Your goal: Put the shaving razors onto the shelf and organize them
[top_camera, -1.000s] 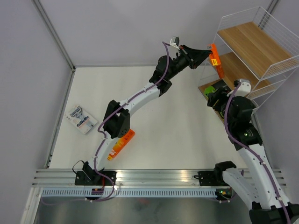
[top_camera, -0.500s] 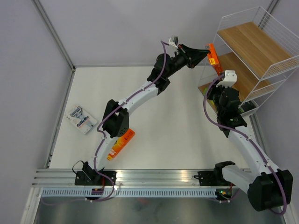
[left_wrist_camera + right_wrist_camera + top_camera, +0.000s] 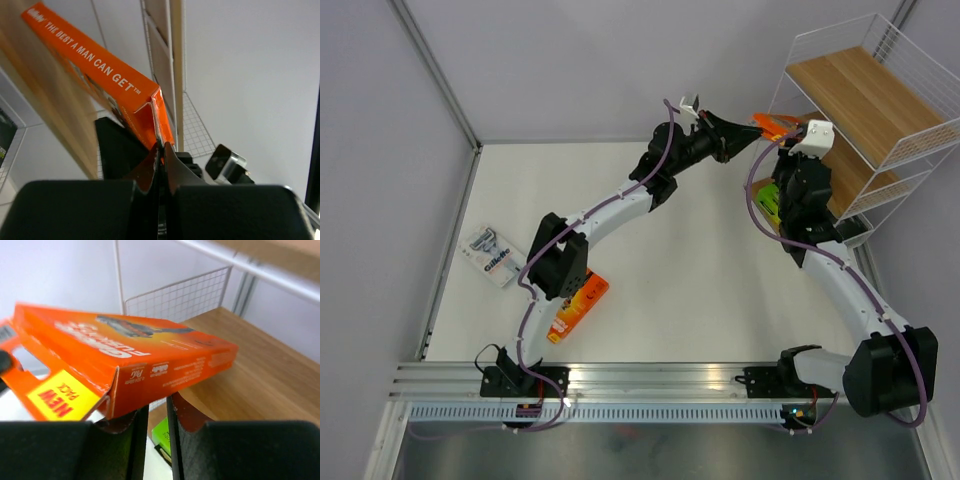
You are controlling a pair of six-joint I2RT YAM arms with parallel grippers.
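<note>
One orange pack (image 3: 772, 123) hangs over the middle board of the shelf (image 3: 860, 90), half hidden from above; only the right wrist view shows it lying nearly flat, long axis pointing into the shelf. The left gripper (image 3: 161, 150) pinches its end flap; the right gripper (image 3: 157, 407) is beneath, slightly open.

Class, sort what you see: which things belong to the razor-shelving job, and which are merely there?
Job:
shelf
orange pack at the shelf
orange pack on the table
Gillette pack
lime-green-ended pack on the lowest board

Merely there:
metal rail
table
</note>
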